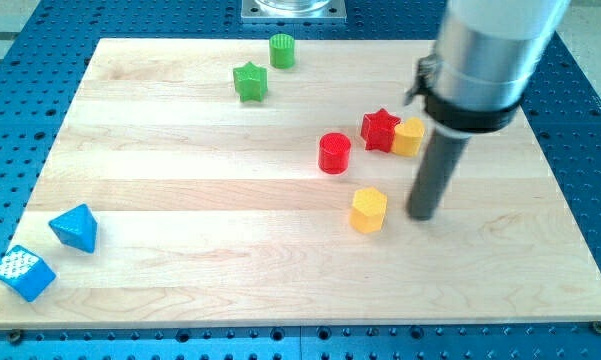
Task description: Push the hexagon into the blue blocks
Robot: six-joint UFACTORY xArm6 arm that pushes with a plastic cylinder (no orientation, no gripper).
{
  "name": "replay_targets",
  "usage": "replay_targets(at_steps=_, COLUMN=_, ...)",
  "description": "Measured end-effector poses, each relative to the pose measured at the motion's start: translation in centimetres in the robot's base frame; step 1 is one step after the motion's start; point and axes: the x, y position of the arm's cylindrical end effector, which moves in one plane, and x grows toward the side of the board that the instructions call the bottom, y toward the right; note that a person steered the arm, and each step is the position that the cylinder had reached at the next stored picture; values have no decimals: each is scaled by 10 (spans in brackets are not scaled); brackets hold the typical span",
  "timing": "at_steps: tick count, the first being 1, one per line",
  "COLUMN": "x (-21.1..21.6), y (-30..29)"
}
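A yellow hexagon block point(368, 209) lies right of the board's middle. My tip point(421, 215) rests on the board just to the hexagon's right, a small gap apart. Two blue blocks lie at the view's bottom left: a blue triangular block point(75, 227) and a blue cube point(23, 272) with a white dotted top, near the board's corner. The rod rises to a grey cylinder at the view's top right.
A red cylinder point(334, 153), a red star point(380, 129) and a yellow block point(409, 137) touching the star lie above the hexagon. A green star point(249, 82) and green cylinder point(282, 50) lie near the top. The wooden board point(180, 180) sits on a blue perforated table.
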Motion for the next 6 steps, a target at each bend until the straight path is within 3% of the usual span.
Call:
replay_targets(at_steps=1, x=13, y=-155)
replay_targets(at_steps=2, x=7, y=-143)
replay_targets(at_steps=3, x=-26, y=-173)
replay_targets(at_steps=4, x=10, y=-247)
replay_targets(at_steps=6, x=21, y=-288)
